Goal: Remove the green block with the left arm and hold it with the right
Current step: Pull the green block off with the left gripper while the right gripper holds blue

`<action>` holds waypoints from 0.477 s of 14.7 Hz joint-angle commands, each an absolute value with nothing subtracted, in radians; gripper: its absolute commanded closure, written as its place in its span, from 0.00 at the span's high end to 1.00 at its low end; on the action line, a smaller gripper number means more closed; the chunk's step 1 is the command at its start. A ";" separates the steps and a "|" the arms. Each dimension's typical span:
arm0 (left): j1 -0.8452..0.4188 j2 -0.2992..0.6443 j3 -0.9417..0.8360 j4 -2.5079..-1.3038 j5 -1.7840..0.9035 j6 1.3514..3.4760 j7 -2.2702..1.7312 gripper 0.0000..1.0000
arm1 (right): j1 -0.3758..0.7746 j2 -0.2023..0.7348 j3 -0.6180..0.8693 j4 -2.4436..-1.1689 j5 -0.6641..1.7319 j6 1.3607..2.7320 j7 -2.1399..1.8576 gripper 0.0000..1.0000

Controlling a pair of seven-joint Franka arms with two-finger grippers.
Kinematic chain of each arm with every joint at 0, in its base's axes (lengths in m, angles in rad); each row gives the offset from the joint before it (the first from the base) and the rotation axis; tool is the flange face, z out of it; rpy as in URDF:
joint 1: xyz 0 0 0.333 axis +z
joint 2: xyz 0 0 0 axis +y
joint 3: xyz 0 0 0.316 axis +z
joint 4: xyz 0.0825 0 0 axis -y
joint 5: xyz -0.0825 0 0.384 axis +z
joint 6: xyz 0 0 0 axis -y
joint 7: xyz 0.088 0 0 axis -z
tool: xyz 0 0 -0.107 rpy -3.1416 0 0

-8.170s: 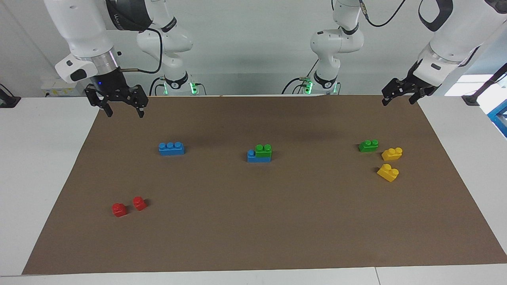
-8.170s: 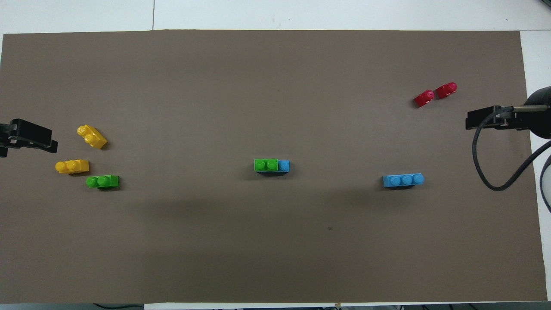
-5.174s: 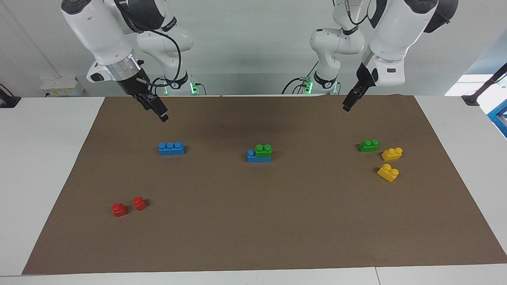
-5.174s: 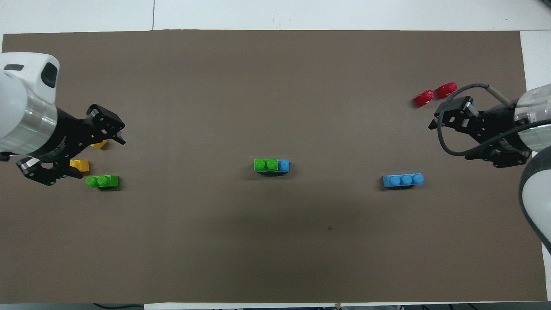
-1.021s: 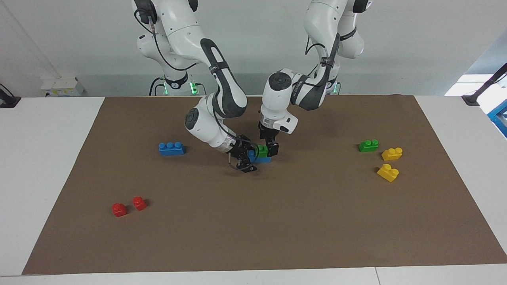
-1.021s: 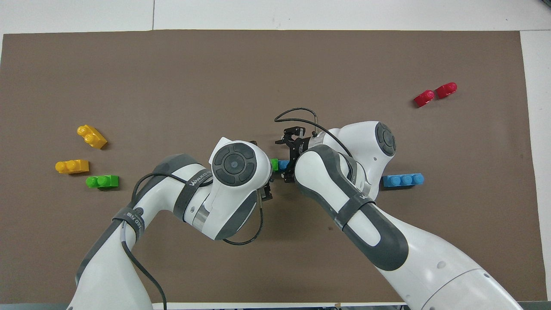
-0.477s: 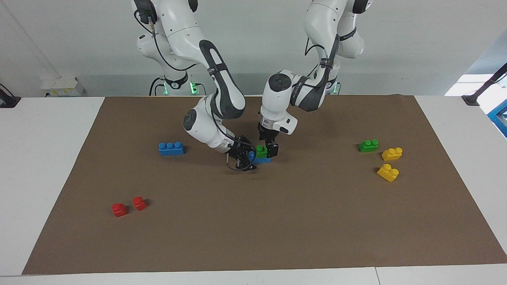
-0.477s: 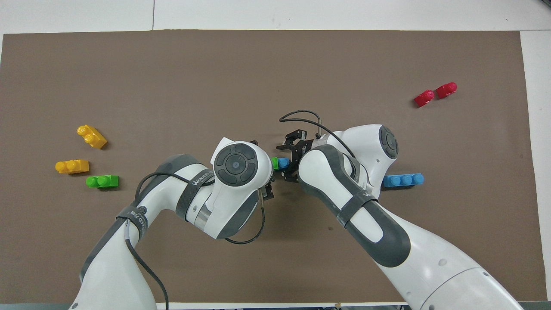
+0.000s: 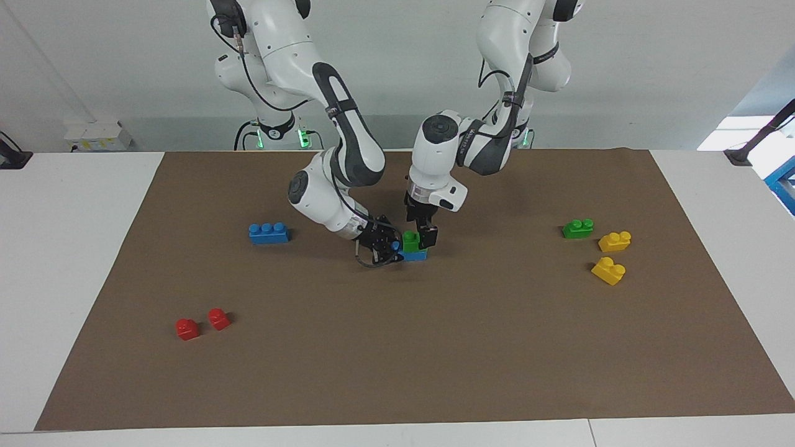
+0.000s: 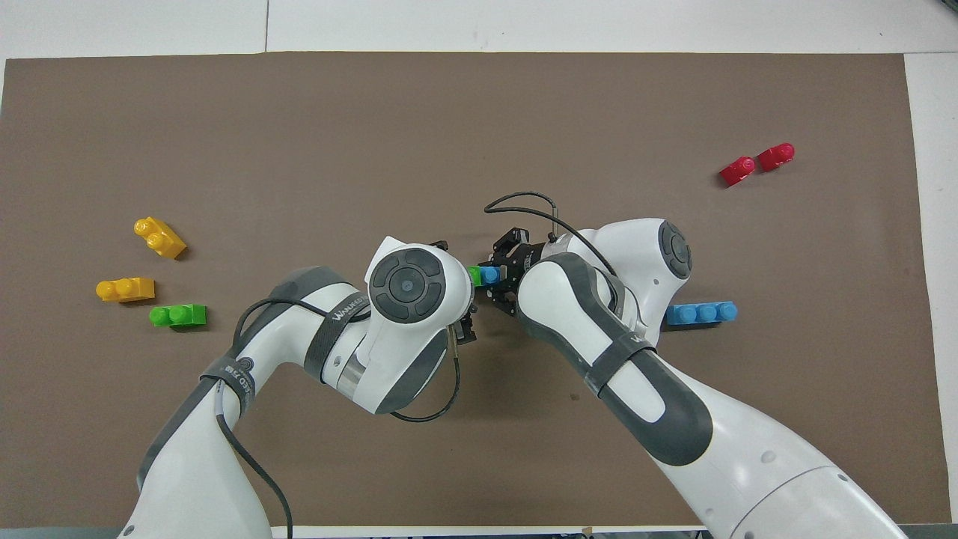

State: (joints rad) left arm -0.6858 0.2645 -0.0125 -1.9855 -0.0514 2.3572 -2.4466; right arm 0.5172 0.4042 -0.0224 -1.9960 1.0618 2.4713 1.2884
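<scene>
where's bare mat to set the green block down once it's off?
Free: the wide strip of brown mat farther from the robots than every brick, and the stretch between the stacked green block and the loose green brick. Crowded: mid-mat, where the left gripper and right gripper flank the blue brick.

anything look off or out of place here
Nothing stands out. The green block sits square on the blue brick mid-mat, with the right gripper and left gripper at the stack.
</scene>
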 commanded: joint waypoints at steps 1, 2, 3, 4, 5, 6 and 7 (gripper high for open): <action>-0.706 0.268 0.002 -1.988 -0.057 2.365 -2.468 1.00 | 0.514 0.400 -0.020 -2.005 1.097 2.500 1.246 0.00; -0.706 0.270 -0.002 -1.988 -0.055 2.365 -2.471 0.93 | 0.514 0.400 -0.020 -2.005 1.097 2.500 1.246 0.00; -0.706 0.270 0.002 -1.988 -0.052 2.365 -2.471 0.69 | 0.514 0.400 -0.020 -2.006 1.097 2.500 1.246 0.00; -0.707 0.270 0.002 -1.988 -0.042 2.367 -2.471 0.52 | 0.512 0.400 -0.020 -2.005 1.097 2.502 1.246 0.00; -0.707 0.270 -0.002 -1.985 -0.031 2.367 -2.467 0.10 | 0.514 0.400 -0.020 -2.006 1.097 2.503 1.246 0.00; -0.709 0.270 -0.002 -1.985 -0.022 2.370 -2.464 0.00 | 0.514 0.400 -0.020 -2.006 1.097 2.514 1.246 0.00; -0.707 0.270 -0.002 -1.985 -0.020 2.370 -2.457 0.00 | 0.515 0.400 -0.020 -2.006 1.097 2.525 1.246 0.00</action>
